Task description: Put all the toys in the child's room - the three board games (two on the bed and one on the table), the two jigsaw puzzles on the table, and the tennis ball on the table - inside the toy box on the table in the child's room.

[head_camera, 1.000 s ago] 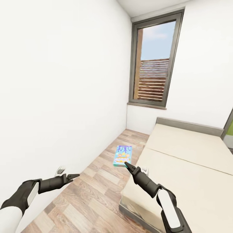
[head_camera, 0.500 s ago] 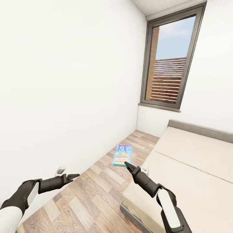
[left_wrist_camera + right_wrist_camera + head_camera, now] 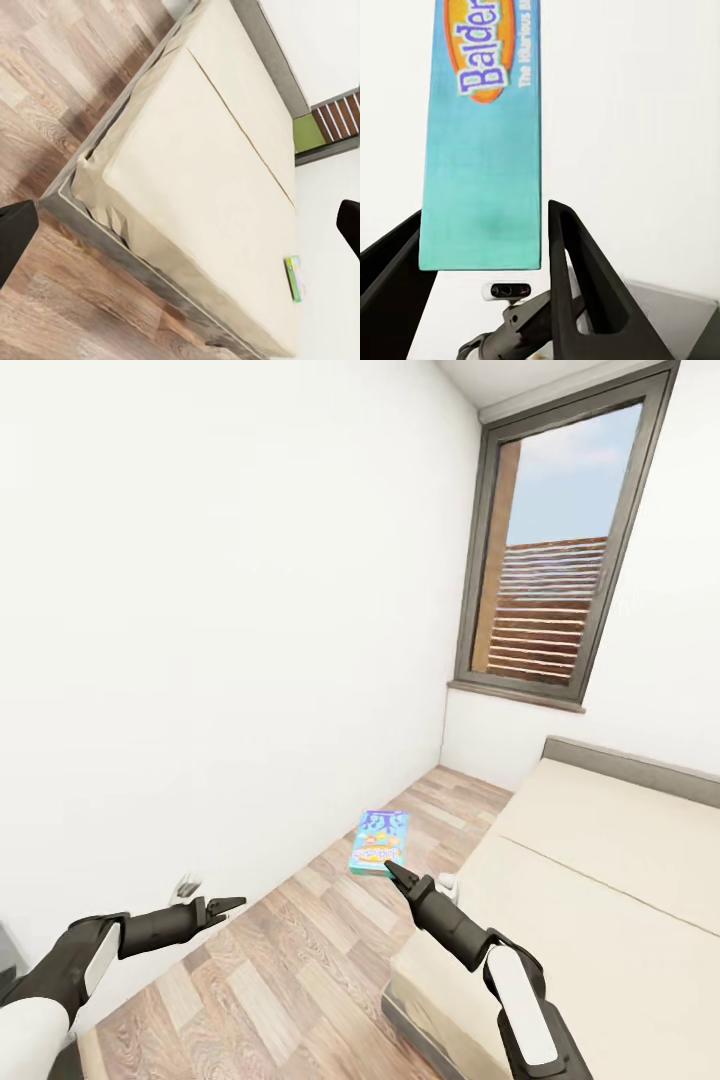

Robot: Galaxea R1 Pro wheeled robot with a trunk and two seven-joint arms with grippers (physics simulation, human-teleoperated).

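Note:
A blue-purple board game (image 3: pixel 379 842) with a teal edge hangs in the air over the wooden floor, and my right gripper (image 3: pixel 390 870) is shut on its near end. The right wrist view has the same board game (image 3: pixel 484 150) pinched between the two black fingers (image 3: pixel 574 262). My left gripper (image 3: pixel 228 906) is held out low near the white wall, open and holding nothing. The bed (image 3: pixel 600 880) with its beige mattress lies to the right. In the left wrist view a green-edged board game (image 3: pixel 295 277) lies on the bed (image 3: pixel 202 195) near one far corner.
A white wall (image 3: pixel 200 610) runs close along my left side. A tall grey-framed window (image 3: pixel 560 560) stands in the far wall above the bed's headboard (image 3: pixel 630 765). A strip of wooden floor (image 3: pixel 300 950) lies between wall and bed.
The whole view has swung left: window and bed have slid to the right of the picture. Both arms keep their pose, and the right gripper still holds the board game.

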